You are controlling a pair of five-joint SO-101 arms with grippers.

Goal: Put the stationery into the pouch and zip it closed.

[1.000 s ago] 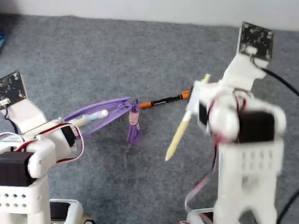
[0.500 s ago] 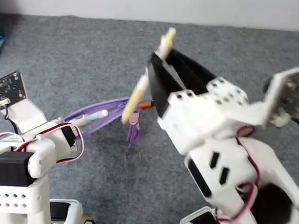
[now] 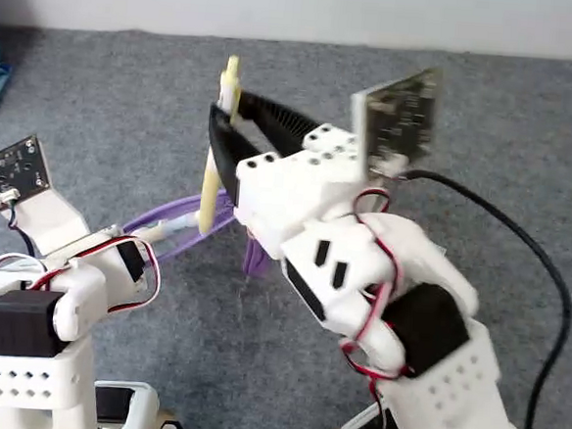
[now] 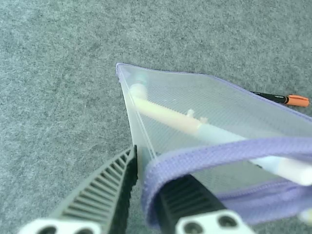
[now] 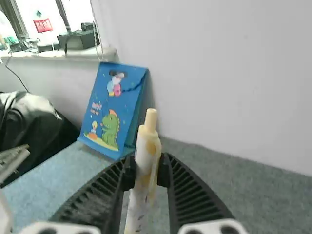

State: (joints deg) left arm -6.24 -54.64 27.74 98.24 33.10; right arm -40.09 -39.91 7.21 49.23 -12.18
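The left arm stays put through the last second, its left gripper (image 4: 144, 168) clamped shut on the near rim of the pouch (image 4: 209, 112). The pouch has not shifted on the grey carpet (image 3: 97, 103). Its purple-edged mouth stays propped up, and a white pen (image 4: 195, 127) already lies inside the clear mesh.

Just right of that, the change is plain. The cream pen (image 3: 213, 170), which a second ago hung out past the zip end of the pouch, now stands nearly upright, with its lower tip at the purple rim of the mouth in the high view. Whether the tip is inside the opening or only in front of it cannot be told.

The right arm has swung across from the right side to carry it there. Its right gripper (image 5: 146, 168) is closed tight on the pen's upper barrel, with the cap end poking out above the jaws.

The cream pen therefore seems lined up for dropping in, so the next release needs the tip truly over the gap.

An orange-capped pen (image 4: 287, 100) lies on the carpet beyond the pouch, untouched, so at least one more item and the zipping remain.
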